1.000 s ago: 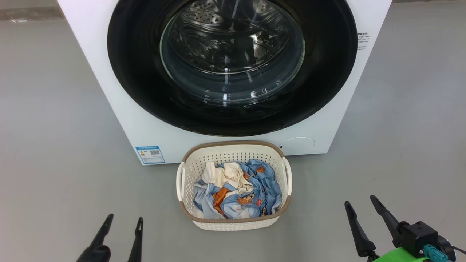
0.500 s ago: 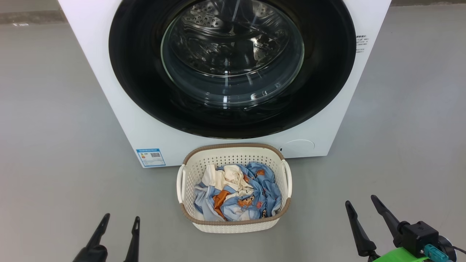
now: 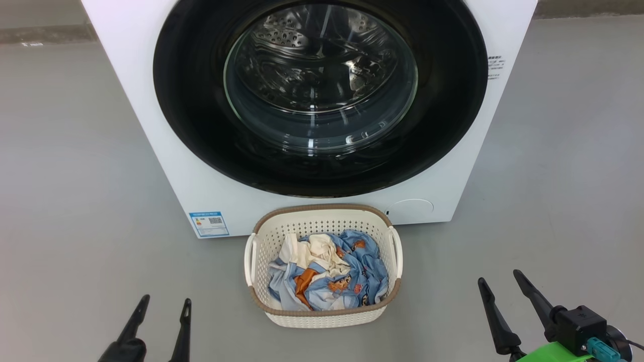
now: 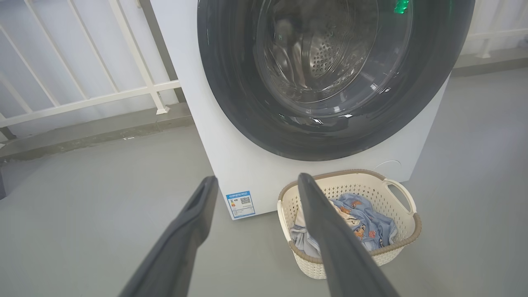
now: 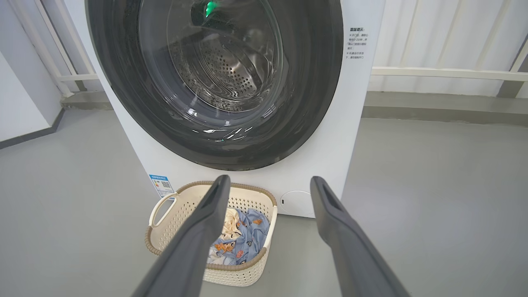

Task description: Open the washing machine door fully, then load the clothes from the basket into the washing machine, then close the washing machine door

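The white washing machine [image 3: 166,151] stands ahead with its round black-rimmed door [image 3: 191,115] shut flat against the front; the steel drum shows through the glass. Right below it on the floor sits the cream basket [image 3: 322,318] holding the clothes [image 3: 347,281], light blue cloth with orange figures and a cream piece on top. My left gripper [image 3: 164,301] hovers open at the lower left, well short of the basket. At the lower right my right gripper [image 3: 500,277] is open too, empty. Both wrist views look at the door [image 4: 231,103] [image 5: 313,103] and basket [image 4: 387,255] [image 5: 231,276].
Grey floor [image 3: 75,176] spreads wide on both sides of the machine. A white railing [image 4: 82,99] on a low kerb runs behind it, seen also at the right [image 5: 445,73]. A blue label [image 3: 209,223] marks the machine's lower front left.
The head camera has tilted slightly, so machine and basket sit a little lower in the picture. Both grippers stay open; the left one shows slightly further left.
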